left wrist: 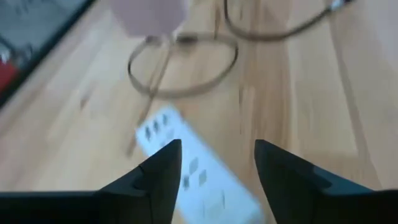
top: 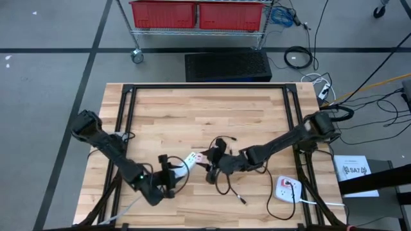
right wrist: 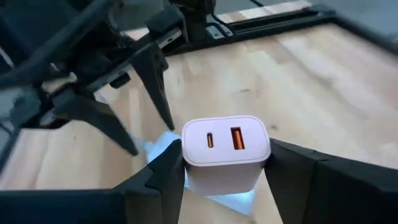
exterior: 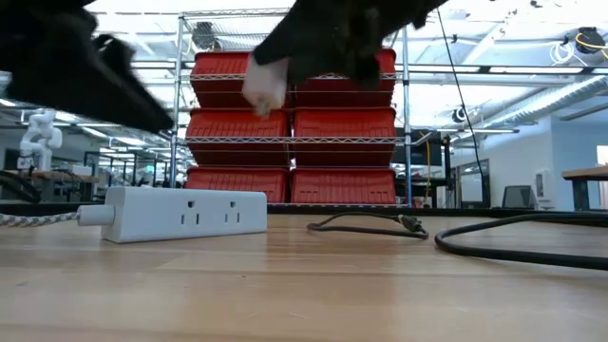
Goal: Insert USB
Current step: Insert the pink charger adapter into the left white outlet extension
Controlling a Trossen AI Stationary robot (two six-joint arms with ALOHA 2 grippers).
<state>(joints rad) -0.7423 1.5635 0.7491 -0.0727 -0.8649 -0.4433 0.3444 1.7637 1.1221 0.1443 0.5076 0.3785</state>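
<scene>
Two arms low over the front half of the counter (top: 205, 102), hands meeting near centre.

Right hand (right wrist: 225, 163): clamped on a white USB charger block (right wrist: 225, 149), one finger on each side face. Block's port face is toward the wrist cam: one small oval port, one orange rectangular port. Block is lifted off the wood, seen in low view as a white lump (exterior: 264, 85) under the dark hand. High view puts the right hand (top: 215, 160) roughly at counter centre, slightly toward 6 o'clock.

Left hand (left wrist: 214, 165): fingers apart, nothing between them. It hangs over the white power strip (left wrist: 193, 174), which lies flat on the wood. High view: left hand (top: 168, 174) at about 8 o'clock from the right hand, close to it; strip (top: 186, 160) shows between the two hands.

Low view: power strip (exterior: 180, 214) flat on the counter with sockets facing the camera, cord leaving its left end.

Black cable (top: 225, 183) loops at 6 o'clock of the right hand, its plug end loose on the wood. Second white adapter with red mark (top: 287, 187) sits at 4 o'clock, well apart, near the counter's right edge.

Red bins (exterior: 290, 123) on a wire rack behind the counter.
</scene>
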